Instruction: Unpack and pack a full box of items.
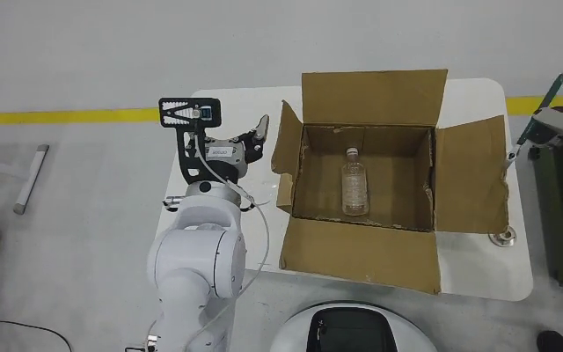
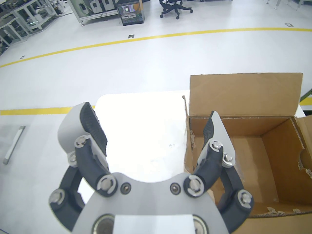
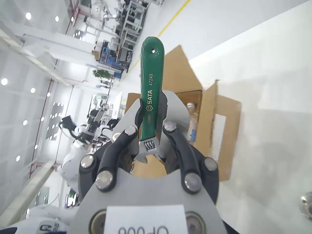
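An open cardboard box (image 1: 365,251) stands on the white table (image 1: 220,114) with its flaps spread. A clear plastic bottle (image 1: 354,183) lies on the box floor. My left gripper (image 1: 255,136) hovers over the table just left of the box, open and empty (image 2: 151,113), with one finger (image 2: 214,127) near the box's left wall (image 2: 243,93). My right gripper (image 3: 152,103) is shut on a green-handled adjustable wrench (image 3: 151,74), held in the air on the box's right side. The box (image 3: 185,74) and the bottle (image 3: 193,120) lie beyond it.
A small round metal piece (image 1: 504,236) sits on the table right of the box, also seen as a metal piece (image 3: 306,205) near the right gripper. Bare tabletop lies left of the box. A yellow floor line (image 1: 79,115) runs behind the table.
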